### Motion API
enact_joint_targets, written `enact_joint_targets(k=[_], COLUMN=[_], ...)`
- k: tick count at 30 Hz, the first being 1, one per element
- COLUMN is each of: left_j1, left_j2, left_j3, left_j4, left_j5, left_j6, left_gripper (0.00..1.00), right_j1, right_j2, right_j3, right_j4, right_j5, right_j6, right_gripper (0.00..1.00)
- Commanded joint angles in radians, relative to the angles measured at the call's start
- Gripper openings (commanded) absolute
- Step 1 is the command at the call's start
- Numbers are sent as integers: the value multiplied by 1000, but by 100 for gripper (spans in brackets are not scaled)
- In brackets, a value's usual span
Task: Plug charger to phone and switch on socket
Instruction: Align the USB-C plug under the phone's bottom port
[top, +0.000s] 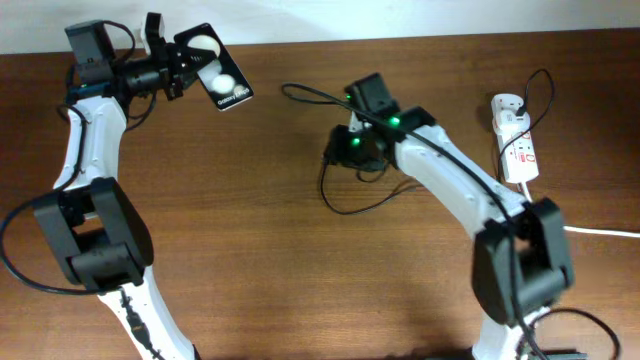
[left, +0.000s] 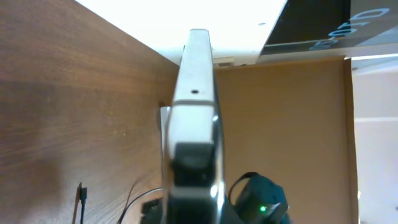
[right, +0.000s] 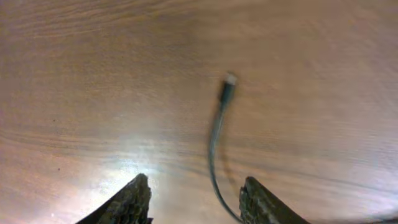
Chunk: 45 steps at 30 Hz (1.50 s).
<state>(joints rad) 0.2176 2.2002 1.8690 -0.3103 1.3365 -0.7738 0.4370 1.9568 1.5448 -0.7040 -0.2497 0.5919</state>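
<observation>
My left gripper (top: 186, 62) is shut on the phone (top: 220, 76), a black slab with two white glares, and holds it above the table's far left. The left wrist view shows the phone edge-on (left: 195, 106). The charger is a thin black cable (top: 352, 211) looping on the table at centre. In the right wrist view the cable runs between my open right gripper's fingers (right: 196, 190), close to the right finger. Its connector tip (right: 229, 80) lies on the wood ahead of them. The right gripper (top: 345, 150) hovers low over the cable. The white socket (top: 517, 145) lies at the far right.
The socket's thick white cord (top: 600, 231) runs off to the right edge. The table's far edge meets a white wall just behind the phone. The right arm (left: 261, 199) with its green light shows beyond the phone in the left wrist view.
</observation>
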Motion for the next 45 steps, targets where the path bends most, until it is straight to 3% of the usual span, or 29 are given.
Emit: enact_joint_targets(k=[1, 6, 13, 18, 21, 24, 27, 29, 35, 41, 45], left_j1=[6, 6, 6, 6, 6, 6, 6, 6, 2, -25, -62], left_j2=[-7, -7, -7, -7, -7, -7, -7, -7, -7, -7, -7], left_j3=[10, 10, 10, 10, 10, 10, 10, 10, 10, 10, 10], left_j4=[1, 1, -26, -26, -26, -26, -26, -25, -25, -21, -21], left_j5=[37, 37, 48, 56, 59, 63, 63, 63, 63, 116, 171], left_j6=[20, 20, 20, 20, 20, 20, 20, 20, 20, 32, 55], left_gripper=[0, 0, 0, 0, 0, 0, 0, 0, 0, 0, 0], right_j1=[27, 56, 69, 67, 68, 68, 66, 65, -7, -55, -116], right_j2=[103, 194, 271, 280, 310, 341, 341, 338, 148, -44, -191], right_j3=[85, 93, 93, 92, 92, 92, 92, 94, 118, 118, 118], right_j4=[-3, 12, 96, 114, 114, 104, 93, 88, 90, 71, -31], right_j5=[23, 98, 105, 135, 134, 131, 126, 88, -225, -377, -476], right_j6=[17, 37, 53, 58, 80, 79, 79, 48, -271, -275, -346], right_gripper=[45, 44, 31, 29, 21, 20, 4, 4, 4, 4, 4])
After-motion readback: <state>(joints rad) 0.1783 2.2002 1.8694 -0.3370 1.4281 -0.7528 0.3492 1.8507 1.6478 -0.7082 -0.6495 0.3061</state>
